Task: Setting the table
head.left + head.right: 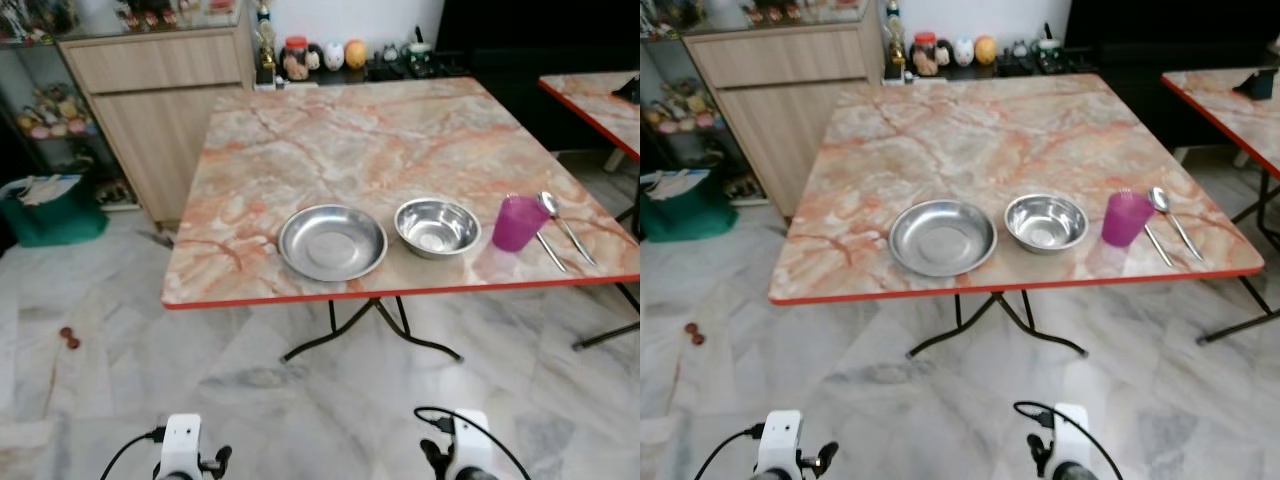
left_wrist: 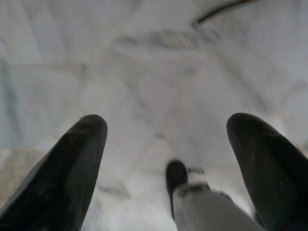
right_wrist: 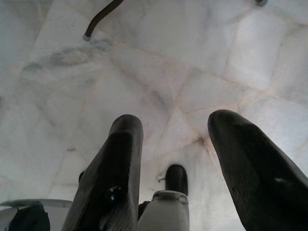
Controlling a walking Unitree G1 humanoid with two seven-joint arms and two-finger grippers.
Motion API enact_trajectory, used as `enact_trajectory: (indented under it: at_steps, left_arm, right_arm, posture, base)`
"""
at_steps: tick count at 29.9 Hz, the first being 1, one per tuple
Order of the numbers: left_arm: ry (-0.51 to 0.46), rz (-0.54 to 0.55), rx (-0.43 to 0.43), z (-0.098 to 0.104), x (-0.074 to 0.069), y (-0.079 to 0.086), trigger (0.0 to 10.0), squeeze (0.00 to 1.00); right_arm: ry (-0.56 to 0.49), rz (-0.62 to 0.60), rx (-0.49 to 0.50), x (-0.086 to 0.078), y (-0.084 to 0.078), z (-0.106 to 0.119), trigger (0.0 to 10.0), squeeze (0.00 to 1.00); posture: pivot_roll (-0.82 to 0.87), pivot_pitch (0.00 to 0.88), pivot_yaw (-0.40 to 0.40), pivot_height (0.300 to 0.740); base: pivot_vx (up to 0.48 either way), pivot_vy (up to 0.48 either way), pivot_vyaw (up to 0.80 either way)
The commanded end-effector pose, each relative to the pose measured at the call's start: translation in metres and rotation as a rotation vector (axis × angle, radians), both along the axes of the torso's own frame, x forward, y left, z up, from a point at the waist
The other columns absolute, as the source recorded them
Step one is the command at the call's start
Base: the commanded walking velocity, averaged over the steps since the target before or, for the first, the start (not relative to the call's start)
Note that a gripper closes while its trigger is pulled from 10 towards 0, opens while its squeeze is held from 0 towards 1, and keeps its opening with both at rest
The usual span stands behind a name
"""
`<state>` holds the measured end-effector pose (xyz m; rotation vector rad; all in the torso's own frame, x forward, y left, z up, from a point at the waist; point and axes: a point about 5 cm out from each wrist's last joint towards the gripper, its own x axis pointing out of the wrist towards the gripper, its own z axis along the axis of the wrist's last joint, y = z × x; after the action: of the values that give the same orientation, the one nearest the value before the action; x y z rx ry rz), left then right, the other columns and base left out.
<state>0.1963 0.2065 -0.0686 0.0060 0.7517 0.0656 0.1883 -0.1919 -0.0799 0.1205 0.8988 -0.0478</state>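
Note:
Along the near edge of the marble-patterned table (image 1: 330, 140) stand a shallow steel plate (image 1: 332, 242), a steel bowl (image 1: 437, 227) and a purple cup (image 1: 518, 223). To the right of the cup lie a spoon (image 1: 562, 222) and a thin utensil (image 1: 549, 251). Both arms hang low before the table, over the floor. My left gripper (image 2: 166, 159) is open with nothing between its fingers. My right gripper (image 3: 175, 144) is open too, holding nothing.
A wooden cabinet (image 1: 160, 100) stands at the back left, with a green bin (image 1: 50, 210) beside it. Jars and ornaments (image 1: 320, 57) line a shelf behind the table. A second table (image 1: 600, 100) is at the right. Black table legs (image 1: 375, 325) stand on the marble floor.

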Motion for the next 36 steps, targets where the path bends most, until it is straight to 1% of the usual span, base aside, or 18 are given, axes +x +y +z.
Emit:
enact_trajectory:
  at_steps: [1,7,9,10,15,16,18,20,21,22,24,25,27,29,32,33,34,36]
  left_arm:
    - [-0.058,0.007,0.009,0.005,0.004,0.003,10.0,0.0]
    - [-0.275,-0.014,0.063,0.025,0.005,0.013,10.0,0.0]
    - [-0.303,-0.015,0.071,0.028,0.004,0.014,10.0,0.0]
    - [-0.364,-0.013,0.086,0.037,0.004,0.017,10.0,0.0]
    - [-0.514,0.026,0.144,0.068,0.006,0.025,10.0,0.0]
    - [-0.593,0.064,0.164,0.089,0.012,0.029,10.0,0.0]
    - [-0.693,0.073,0.206,0.116,0.023,0.032,10.0,0.0]
    - [-0.732,0.058,0.23,0.126,0.029,0.031,10.0,0.0]
    - [-0.802,0.077,0.222,0.146,0.041,0.03,10.0,0.0]
    - [-0.802,0.077,0.222,0.146,0.041,0.03,10.0,0.0]
    - [-0.85,0.07,0.219,0.165,0.052,0.026,10.0,0.0]
    - [-0.85,0.07,0.219,0.165,0.052,0.026,10.0,0.0]
    - [-0.901,0.008,0.19,0.191,0.075,0.012,10.0,0.0]
    - [-0.915,-0.028,0.166,0.197,0.084,0.003,10.0,0.0]
    - [-0.92,-0.053,0.155,0.2,0.089,-0.003,10.0,0.04]
    - [-0.916,-0.051,0.14,0.201,0.091,-0.006,10.0,0.76]
    - [-0.909,-0.057,0.127,0.2,0.093,-0.009,10.0,1.0]
    - [-0.888,-0.057,0.102,0.196,0.093,-0.016,10.0,1.0]
  right_arm:
    - [-0.011,0.0,-0.005,0.005,0.0,0.002,10.0,0.0]
    - [-0.03,0.011,-0.002,0.013,0.004,0.006,10.0,0.0]
    - [-0.031,0.014,-0.002,0.013,0.005,0.006,10.0,0.0]
    - [-0.033,0.018,-0.001,0.014,0.006,0.006,10.0,0.0]
    - [-0.038,0.022,0.001,0.016,0.007,0.007,10.0,0.0]
    - [-0.039,0.023,0.002,0.016,0.008,0.007,10.0,0.0]
    - [-0.04,0.028,0.002,0.017,0.01,0.008,10.0,0.0]
    - [-0.039,0.031,0.003,0.018,0.012,0.008,10.0,0.0]
    - [-0.037,0.035,0.005,0.017,0.016,0.007,10.0,0.0]
    - [-0.037,0.035,0.005,0.017,0.016,0.007,10.0,0.0]
    - [-0.033,0.038,0.008,0.016,0.02,0.006,10.0,0.0]
    - [-0.033,0.038,0.008,0.016,0.02,0.006,10.0,0.0]
    - [-0.015,0.037,0.011,0.006,0.024,0.001,10.0,0.0]
    - [-0.006,0.037,0.011,0.002,0.025,-0.002,10.0,0.0]
    - [-0.001,0.037,0.011,0.0,0.025,-0.003,10.0,0.0]
    - [0.003,0.035,0.011,-0.002,0.025,-0.004,10.0,0.0]
    - [0.008,0.032,0.011,-0.004,0.025,-0.005,10.0,0.0]
    - [0.016,0.026,0.01,-0.007,0.024,-0.006,10.0,0.0]
  posture:
    - [-0.03,0.0,0.058,0.74]
    - [-0.02,0.0,0.056,0.74]
    - [-0.02,0.0,0.056,0.74]
    - [-0.02,0.0,0.055,0.74]
    - [-0.02,0.0,0.058,0.74]
    - [-0.02,0.0,0.057,0.74]
    - [-0.01,0.0,0.055,0.74]
    - [-0.01,0.0,0.055,0.74]
    - [-0.02,0.0,0.055,0.74]
    - [-0.02,0.0,0.055,0.74]
    - [-0.02,0.0,0.058,0.74]
    - [-0.02,0.0,0.058,0.74]
    - [-0.03,0.0,0.059,0.74]
    - [-0.03,0.0,0.061,0.74]
    - [-0.03,0.0,0.062,0.74]
    - [-0.04,0.0,0.063,0.74]
    - [-0.04,0.0,0.069,0.74]
    - [-0.05,0.0,0.07,0.74]
  base:
    - [0.0,0.0,0.0]
    - [0.0,0.0,0.0]
    - [0.0,0.0,0.0]
    - [0.0,0.0,0.0]
    - [0.0,0.0,0.0]
    - [0.0,0.0,0.0]
    - [0.0,0.0,0.0]
    - [0.0,0.0,0.0]
    - [0.0,0.0,0.0]
    - [0.0,0.0,0.0]
    - [0.0,0.0,0.0]
    - [0.0,0.0,0.0]
    - [0.0,0.0,0.0]
    - [0.0,0.0,0.0]
    - [0.0,0.0,0.0]
    - [0.0,0.0,0.0]
    - [0.0,0.0,0.0]
    - [0.0,0.0,0.0]
